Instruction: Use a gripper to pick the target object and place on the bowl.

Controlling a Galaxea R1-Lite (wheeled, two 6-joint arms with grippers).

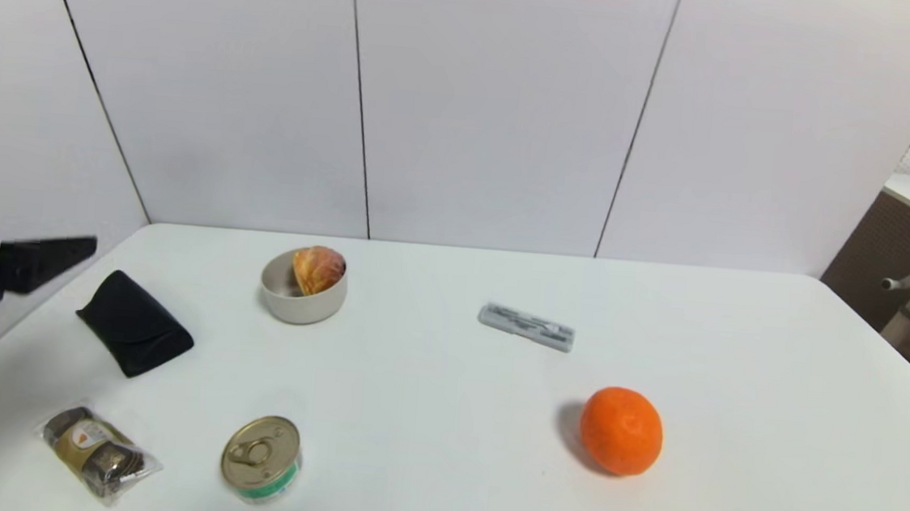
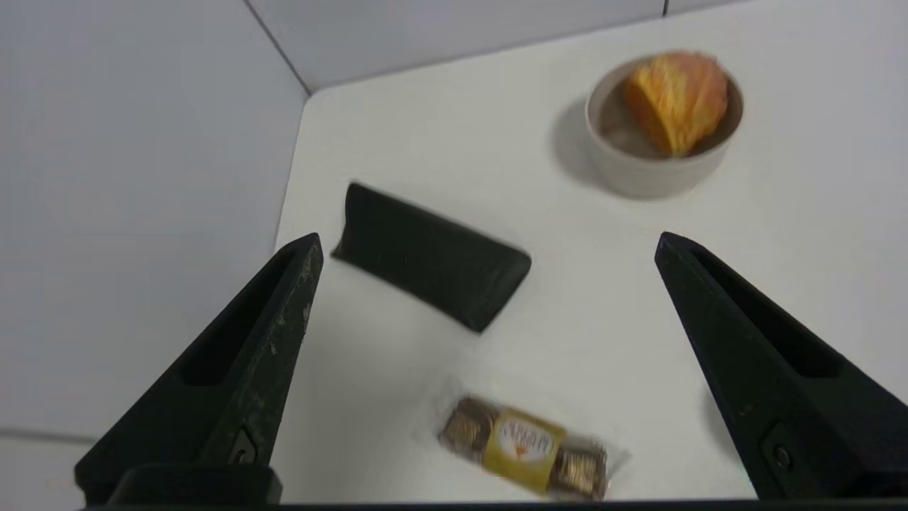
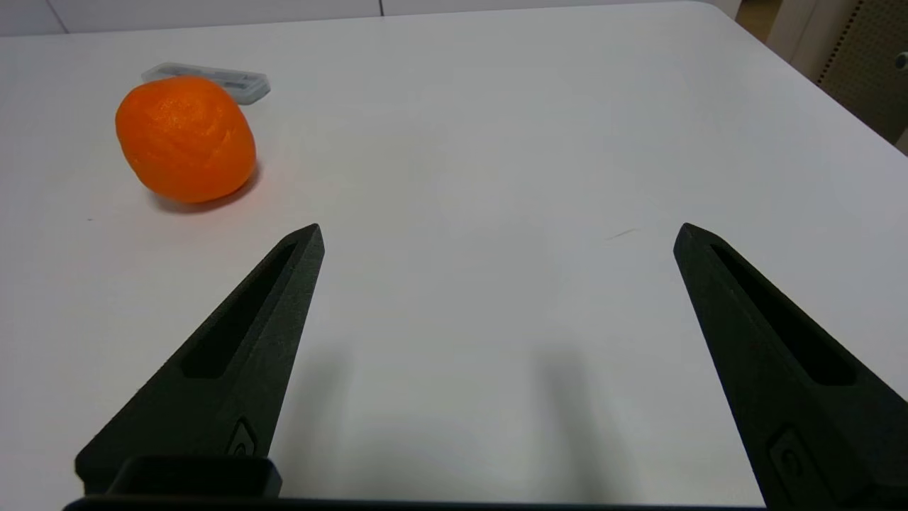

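Observation:
The golden-brown bread bun (image 1: 318,269) lies tilted inside the small beige-grey bowl (image 1: 301,306) at the back left of the white table. Both also show in the left wrist view, the bun (image 2: 677,99) leaning against the bowl's (image 2: 642,181) far wall. My left gripper (image 1: 57,257) hangs at the far left edge, above the table and well left of the bowl, open and empty (image 2: 488,238). My right gripper (image 3: 500,228) is open and empty low over bare table to the right; it is out of the head view.
A black case (image 1: 134,324) lies left of the bowl. A chocolate pack (image 1: 98,451) and a gold-lidded tin can (image 1: 262,456) sit at the front left. An orange fruit (image 1: 621,429) and a flat grey box (image 1: 526,326) lie right of centre.

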